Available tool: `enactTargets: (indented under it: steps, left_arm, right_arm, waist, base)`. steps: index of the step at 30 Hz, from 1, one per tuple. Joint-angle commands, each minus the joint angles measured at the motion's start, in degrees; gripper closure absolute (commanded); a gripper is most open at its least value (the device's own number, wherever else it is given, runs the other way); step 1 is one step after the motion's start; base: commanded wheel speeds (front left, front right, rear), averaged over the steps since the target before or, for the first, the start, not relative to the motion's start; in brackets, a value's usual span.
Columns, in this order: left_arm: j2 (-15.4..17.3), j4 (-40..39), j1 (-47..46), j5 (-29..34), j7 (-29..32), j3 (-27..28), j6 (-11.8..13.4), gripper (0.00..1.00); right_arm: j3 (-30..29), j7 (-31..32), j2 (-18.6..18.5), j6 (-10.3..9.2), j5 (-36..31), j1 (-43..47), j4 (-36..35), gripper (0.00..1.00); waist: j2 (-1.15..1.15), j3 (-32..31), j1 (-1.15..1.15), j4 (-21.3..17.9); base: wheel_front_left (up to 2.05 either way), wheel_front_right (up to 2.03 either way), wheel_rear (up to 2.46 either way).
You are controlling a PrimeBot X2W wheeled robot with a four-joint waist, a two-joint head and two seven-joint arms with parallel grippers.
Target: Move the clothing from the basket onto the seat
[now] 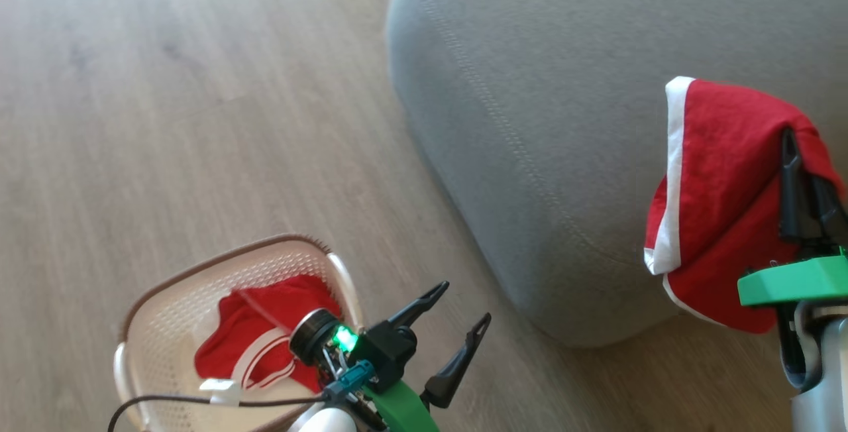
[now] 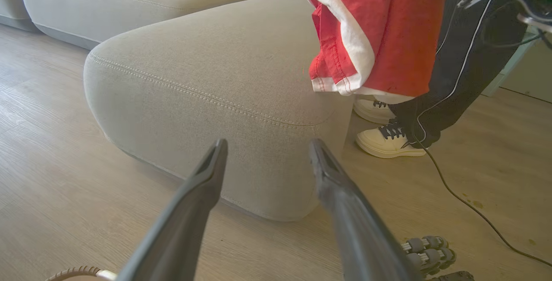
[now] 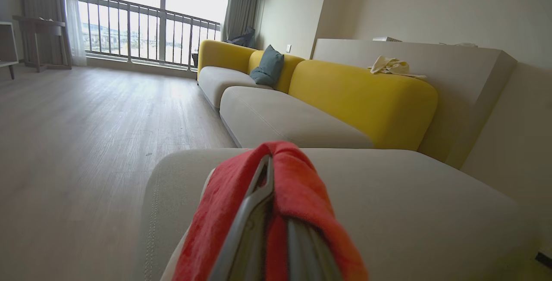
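- The right tool is seen closed on a red garment; in the right wrist view its fingers are pressed together with the fabric draped over both.
- The left tool is held wide open with nothing between its fingers.
- The held garment, edged with a white band, is hung from the right tool above the near edge of the seat, to the right of its rounded corner; whether the hem touches the cushion cannot be told.
- A second red garment with white stripes is left crumpled inside the basket.
- The basket is stood on the wooden floor, well apart from the seat's rounded corner.
- The left tool is placed over the floor, just beside the basket's right side, between basket and seat.
- In the left wrist view a person's pale shoes and dark trousers are seen beside the seat's far corner, with a thin cable trailed across the floor.
- Yellow sofa backs are seen behind the seat.
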Motion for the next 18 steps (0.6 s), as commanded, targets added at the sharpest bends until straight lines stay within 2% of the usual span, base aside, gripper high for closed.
enactTargets:
  steps: [1, 7, 18]
  left_arm:
    - [0.0, -2.0, -1.7, -0.4, -0.3, 1.5, -0.1, 0.0]
    - [-0.1, -1.9, -1.9, -0.7, -0.3, 0.7, -0.1, 0.0]
    - [-0.1, -2.1, -1.7, -1.2, -0.3, -0.2, -0.1, 0.0]
  right_arm:
    - [0.6, -0.1, -0.3, -0.02, -0.3, -1.5, -2.1, 1.0]
    - [0.2, -0.1, -0.5, -0.02, -0.2, -1.2, -1.9, 1.0]
    - [-1.1, -0.1, -0.8, -0.02, -0.7, -1.4, -1.8, 1.0]
  waist:
    - [0.0, 0.0, 0.0, -2.5]
    - [0.0, -0.5, 0.0, -3.5]
    - [0.0, -0.7, 0.0, -1.3]
  base:
    - [0.0, 0.0, 0.0]
    - [0.0, 0.0, 0.0]
    - [0.0, 0.0, 0.0]
